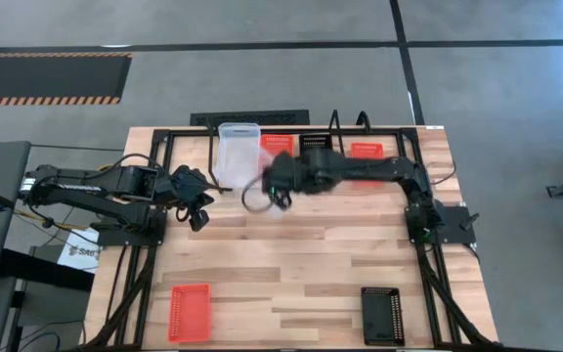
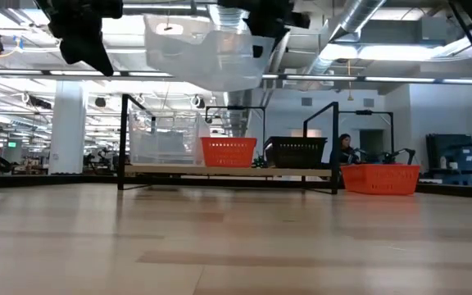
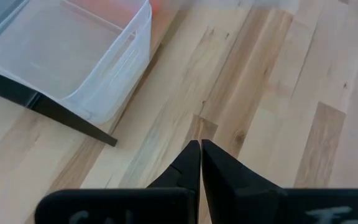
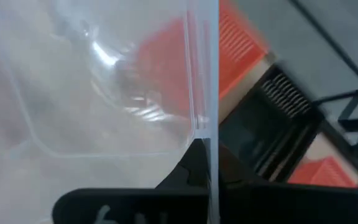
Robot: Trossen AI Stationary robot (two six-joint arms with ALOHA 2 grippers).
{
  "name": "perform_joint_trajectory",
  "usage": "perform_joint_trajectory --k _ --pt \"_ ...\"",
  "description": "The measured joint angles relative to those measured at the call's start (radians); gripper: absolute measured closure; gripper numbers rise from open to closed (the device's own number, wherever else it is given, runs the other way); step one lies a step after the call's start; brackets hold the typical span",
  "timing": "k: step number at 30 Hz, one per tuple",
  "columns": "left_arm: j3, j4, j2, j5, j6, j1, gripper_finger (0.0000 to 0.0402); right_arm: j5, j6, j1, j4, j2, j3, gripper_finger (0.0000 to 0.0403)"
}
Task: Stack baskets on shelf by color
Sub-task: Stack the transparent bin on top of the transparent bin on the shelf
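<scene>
My right gripper (image 1: 267, 179) is shut on a clear basket (image 1: 238, 152) and holds it in the air in front of the shelf (image 2: 228, 170); the low view shows that basket (image 2: 207, 49) high above the table. On the shelf board stand clear baskets (image 2: 162, 139), an orange basket (image 2: 228, 152) and a black basket (image 2: 296, 152). Another orange basket (image 2: 379, 179) rests on the table right of the shelf. My left gripper (image 1: 195, 203) hovers shut over the table left of the held basket, touching nothing. My right gripper grips the clear basket by the rim of its right side wall (image 4: 213, 134). One finger (image 4: 188, 165) is inside the basket and the other (image 4: 232, 171) outside. The basket is lifted clear of the table and the shelf, roughly level.
An orange basket (image 1: 189, 311) lies near the table's near left corner and a black basket (image 1: 382, 315) near the near right corner. Bare wooden slats lie between them. The shelf's black wire frame (image 3: 48, 109) runs along the far edge.
</scene>
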Motion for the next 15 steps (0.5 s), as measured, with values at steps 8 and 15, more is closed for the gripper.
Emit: perform_joint_trajectory --k 8,15 --pt "0.000 0.000 0.000 -0.007 0.007 0.000 0.0401 0.008 0.002 -0.153 0.300 0.000 0.026 0.0402" --pt "0.000 0.002 0.000 -0.081 -0.055 0.000 0.0401 -0.049 0.062 -0.223 0.517 0.001 0.009 0.0402"
